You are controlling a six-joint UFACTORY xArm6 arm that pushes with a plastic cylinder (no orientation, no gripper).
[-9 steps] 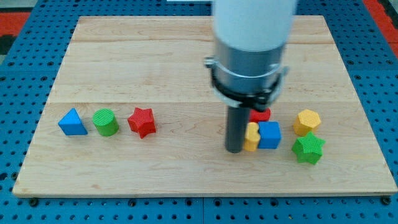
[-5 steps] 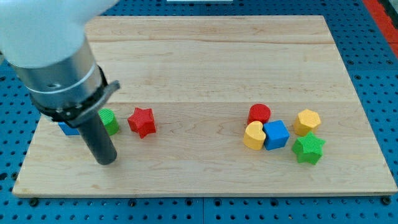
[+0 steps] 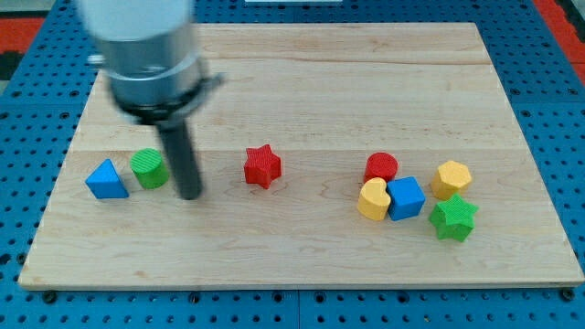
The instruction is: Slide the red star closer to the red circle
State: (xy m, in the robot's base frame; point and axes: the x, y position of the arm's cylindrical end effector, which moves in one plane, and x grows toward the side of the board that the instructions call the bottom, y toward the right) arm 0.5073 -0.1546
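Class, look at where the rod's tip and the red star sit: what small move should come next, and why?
Probably slide my tip toward the view's right, into the red star, and keep pushing that way. The tip sits apart from the star on its left, beside the green cylinder, while the red circle lies farther right, with open board between.

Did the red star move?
Yes. The red star slid toward the view's right, away from the green cylinder and closer to the red circle.
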